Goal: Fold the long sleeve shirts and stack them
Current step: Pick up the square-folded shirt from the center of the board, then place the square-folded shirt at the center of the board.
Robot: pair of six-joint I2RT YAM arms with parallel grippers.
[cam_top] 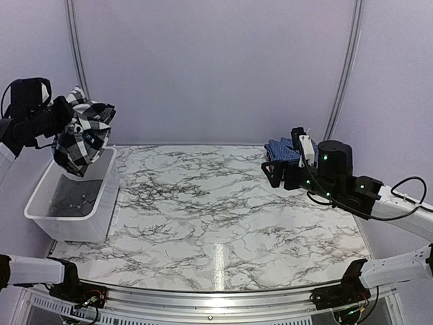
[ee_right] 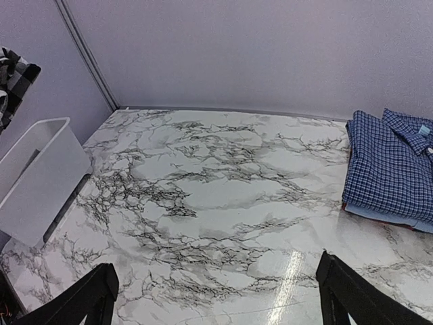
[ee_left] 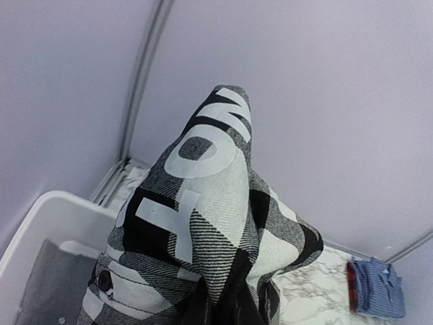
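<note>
The jaws of the left gripper (cam_top: pixel 67 120) are closed on the black-and-white buffalo-check cloth shirt with white block lettering (ee_left: pixel 203 203), which hangs bunched above the white plastic bin (cam_top: pixel 71 229). The right gripper (ee_right: pixel 216 298) stands wide open, empty, near the folded blue fine-checked collared shirt (ee_right: pixel 385 162). We judge this the pick-up step; next, we lay the hanging shirt flat on the marble-patterned table (cam_top: pixel 216 217).

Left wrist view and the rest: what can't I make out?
- Left wrist: black-and-white buffalo-check cloth shirt covers the left gripper.
- Top: right arm hides part of the folded blue fine-checked shirt.
- Right wrist: frame edge crops that shirt.
- Top: specks in white plastic bin too small.
</note>
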